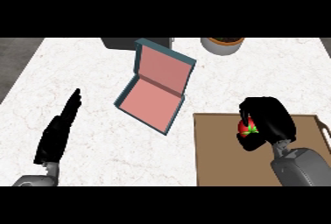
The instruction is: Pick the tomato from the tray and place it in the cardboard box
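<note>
one tomato (248, 127), inside curled right hand (271, 120)

no readable text, no labels, no numbers anywhere

White marble counter (97, 131) bears tray (220, 153), open box (152, 94), pot (222, 45).

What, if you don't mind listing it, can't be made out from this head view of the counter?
- Tomato: mostly hidden by the right hand curled round it; whether it touches the tray can't be told.
- Tray: its near part is cut off by the lower edge, its right part covered by the forearm.
- Dark object and pot: cut off by the top edge.
- Open box: fully visible.
- Left hand: seen edge-on, palm hidden.
</note>
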Motion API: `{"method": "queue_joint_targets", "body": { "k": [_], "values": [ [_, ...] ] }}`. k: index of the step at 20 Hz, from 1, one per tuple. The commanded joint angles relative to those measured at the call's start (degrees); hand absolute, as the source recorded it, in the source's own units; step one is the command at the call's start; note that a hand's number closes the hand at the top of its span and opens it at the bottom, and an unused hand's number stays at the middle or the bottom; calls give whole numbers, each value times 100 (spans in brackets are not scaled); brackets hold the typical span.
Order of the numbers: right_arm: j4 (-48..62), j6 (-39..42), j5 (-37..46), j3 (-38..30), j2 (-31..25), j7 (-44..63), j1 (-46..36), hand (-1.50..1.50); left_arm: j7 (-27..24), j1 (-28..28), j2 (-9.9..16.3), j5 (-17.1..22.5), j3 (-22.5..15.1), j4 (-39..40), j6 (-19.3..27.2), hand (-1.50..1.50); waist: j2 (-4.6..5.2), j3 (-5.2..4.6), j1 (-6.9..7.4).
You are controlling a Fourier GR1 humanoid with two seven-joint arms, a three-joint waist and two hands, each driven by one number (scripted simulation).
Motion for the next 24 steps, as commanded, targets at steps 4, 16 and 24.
{"method": "queue_joint_targets", "body": {
  "k": [4, 16, 24],
  "values": [
    [1777, 49, -937, -973, -723, -2351, -1792, 150, 179, 169, -9, -163, -48, -202, 105, 0, -52, -6, -133],
    [1943, 625, -2881, -1574, 441, -3763, -2704, 150, -91, 176, -192, -206, 142, 195, 240, 0, -106, -19, -388],
    [2166, 715, -2682, -1359, 1245, -2623, -3808, 150, -175, 312, 39, 32, 493, 74, -185, 0, -113, -21, -388]
  ]
}}
